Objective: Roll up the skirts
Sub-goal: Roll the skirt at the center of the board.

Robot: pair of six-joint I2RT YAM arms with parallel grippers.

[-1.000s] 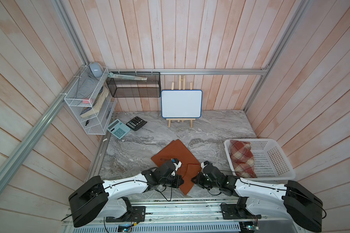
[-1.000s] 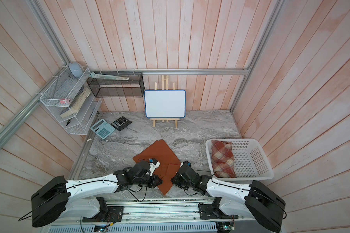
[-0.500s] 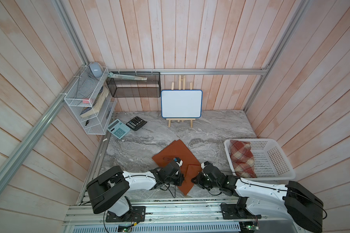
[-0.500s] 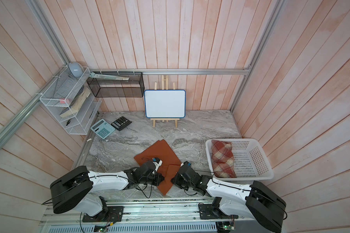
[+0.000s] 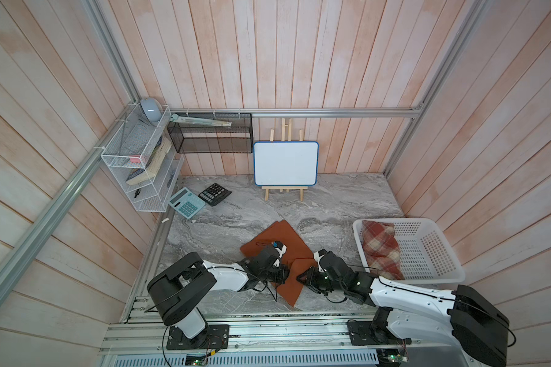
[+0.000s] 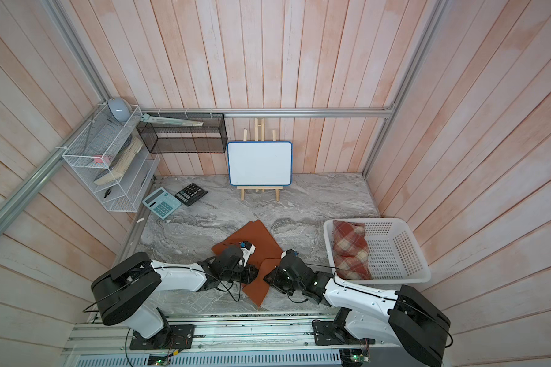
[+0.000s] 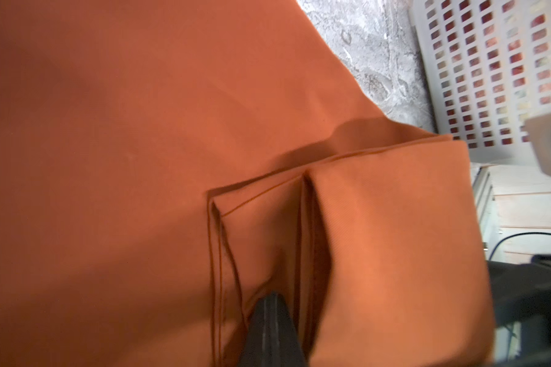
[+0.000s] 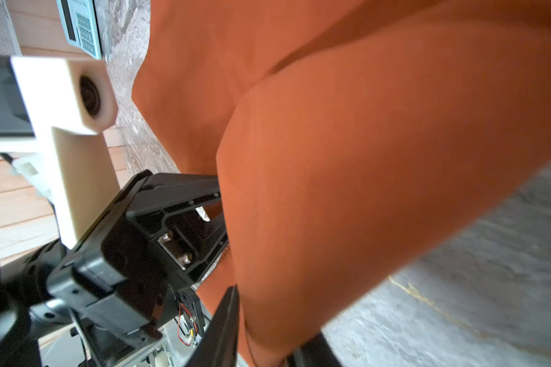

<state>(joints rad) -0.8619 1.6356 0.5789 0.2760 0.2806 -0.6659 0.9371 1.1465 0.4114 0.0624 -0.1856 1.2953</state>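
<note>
Cloth is filling both wrist views, all of it rust-orange. My left gripper (image 7: 270, 306) is pressing its fingers together on a stitched hem fold of the rust-orange skirt (image 7: 140, 127), pinching the fabric between them. In both top views this gripper (image 5: 282, 275) is lying low over the skirt's near half. My right gripper (image 8: 268, 321) is standing with its fingers apart on either side of a thick, rounded fold of the same skirt – whether they are pressing on it or merely flanking it I cannot tell. In a top view it (image 6: 269, 277) is facing the left one, close across the cloth.

The skirt (image 5: 287, 236) is lying on the grey marble tabletop (image 5: 236, 222), set diagonally, one corner reaching toward the near edge and the opposite corner pointing away; a flap is sitting doubled over between my two grippers.

To my right the plaid skirt (image 5: 380, 251) is resting bundled inside the white lattice basket (image 5: 427, 279), against its left wall – well apart from the orange one.

Farther off on my left, a teal calculator (image 5: 186, 202) and a black calculator (image 5: 214, 194) are sitting side by side. Behind them a blank whiteboard (image 5: 285, 163) is leaning on a small wooden easel (image 5: 285, 192), with a white wire shelf (image 5: 134, 152) and a black mesh bin (image 5: 210, 141) hanging on the walls.
</note>
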